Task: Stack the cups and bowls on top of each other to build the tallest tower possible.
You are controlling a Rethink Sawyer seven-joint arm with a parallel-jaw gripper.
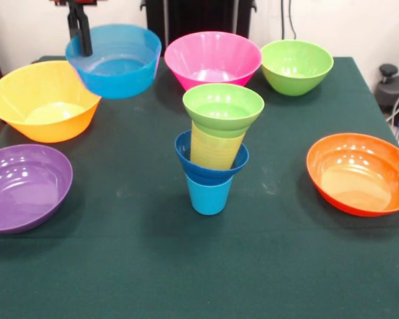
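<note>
In the middle of the table stands a tower: a light blue cup (209,195) at the bottom, a dark blue bowl (186,158) on it, a yellow cup (216,147) in that bowl, and a lime green bowl (223,106) on top. At the far left my gripper (85,48) is shut on the rim of a light blue bowl (120,63). That bowl looks raised off the table, and its lower edge overlaps the yellow-orange bowl (43,100).
Larger bowls ring the tower: pink (213,58) and green (296,65) at the back, purple (23,186) at the left, orange (359,173) at the right. The dark green tablecloth (199,279) reaches the front edge.
</note>
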